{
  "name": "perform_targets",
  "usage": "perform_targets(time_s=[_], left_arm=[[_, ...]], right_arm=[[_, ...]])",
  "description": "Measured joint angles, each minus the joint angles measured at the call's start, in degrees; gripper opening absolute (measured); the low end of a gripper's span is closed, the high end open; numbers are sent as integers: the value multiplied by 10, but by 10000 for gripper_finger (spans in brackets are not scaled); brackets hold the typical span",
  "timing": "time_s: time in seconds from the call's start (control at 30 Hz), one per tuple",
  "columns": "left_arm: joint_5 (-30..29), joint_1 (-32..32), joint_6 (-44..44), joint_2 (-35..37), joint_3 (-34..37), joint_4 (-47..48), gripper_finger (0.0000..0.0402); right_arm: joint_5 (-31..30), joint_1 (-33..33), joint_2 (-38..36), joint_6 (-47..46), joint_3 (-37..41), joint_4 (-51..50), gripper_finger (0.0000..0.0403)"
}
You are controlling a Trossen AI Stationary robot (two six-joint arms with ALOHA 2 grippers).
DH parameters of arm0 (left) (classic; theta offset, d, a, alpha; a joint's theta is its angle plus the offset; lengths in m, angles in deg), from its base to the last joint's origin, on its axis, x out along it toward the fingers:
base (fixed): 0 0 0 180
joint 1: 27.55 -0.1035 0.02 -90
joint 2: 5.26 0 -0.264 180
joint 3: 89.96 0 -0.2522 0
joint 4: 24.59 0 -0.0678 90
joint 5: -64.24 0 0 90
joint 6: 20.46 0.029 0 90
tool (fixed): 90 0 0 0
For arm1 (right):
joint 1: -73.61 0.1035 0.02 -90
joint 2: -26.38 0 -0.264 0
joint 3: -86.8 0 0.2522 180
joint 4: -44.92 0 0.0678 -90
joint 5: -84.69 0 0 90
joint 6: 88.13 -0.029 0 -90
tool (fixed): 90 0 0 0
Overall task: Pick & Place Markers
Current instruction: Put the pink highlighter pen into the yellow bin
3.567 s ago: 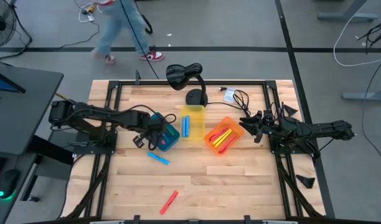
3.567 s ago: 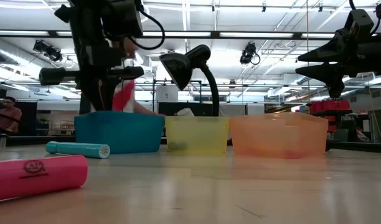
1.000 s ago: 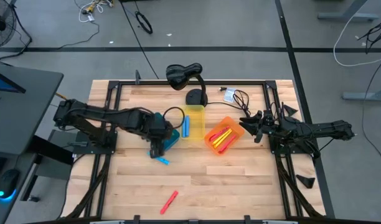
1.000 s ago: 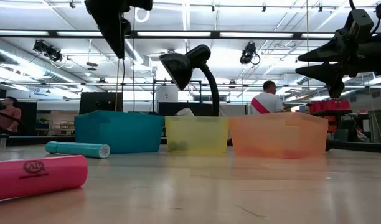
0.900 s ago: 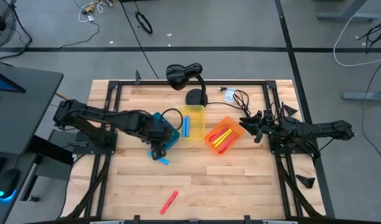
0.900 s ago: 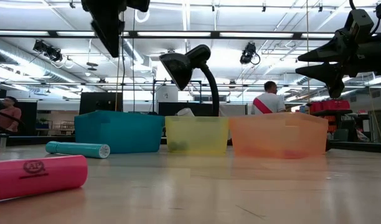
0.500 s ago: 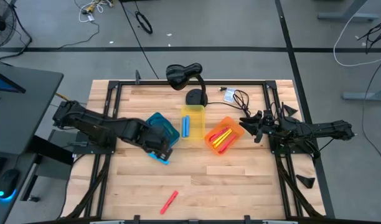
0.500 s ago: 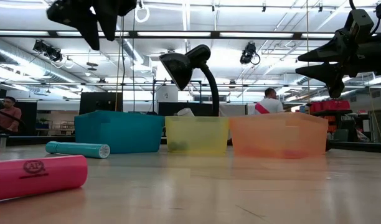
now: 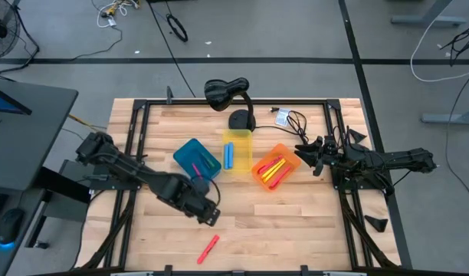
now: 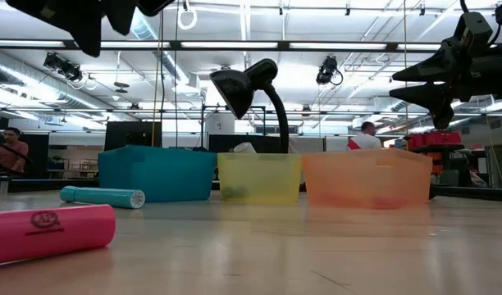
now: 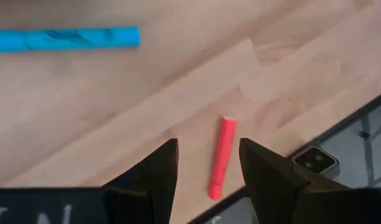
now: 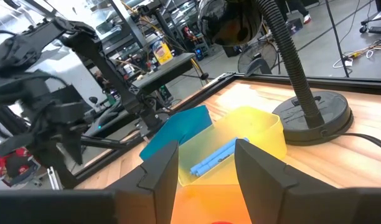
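Table's blue marker hidden under left arm overhead.

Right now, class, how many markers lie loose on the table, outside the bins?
2: a red marker near the front edge, and a blue marker, seen from the left wrist and hidden under the left arm from above. Others may be hidden.

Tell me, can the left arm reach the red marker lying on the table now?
Probably yes. The left hand hangs open above the wood, the red marker lies bare between its fingers in the wrist view, and nothing stands between them.
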Motion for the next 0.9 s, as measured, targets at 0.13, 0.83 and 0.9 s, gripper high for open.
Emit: perform_targets(time_s=[0.13, 0.83, 0.9], left_arm=[[0, 18, -12, -39, -41, 0, 177], [7, 79, -72, -212, -183, 13, 177], [11, 80, -72, -222, -183, 12, 177]], right_arm=[[0, 0, 0, 0, 0, 0, 160], [0, 0, 0, 0, 0, 0, 160], [0, 0, 0, 0, 0, 0, 160]])
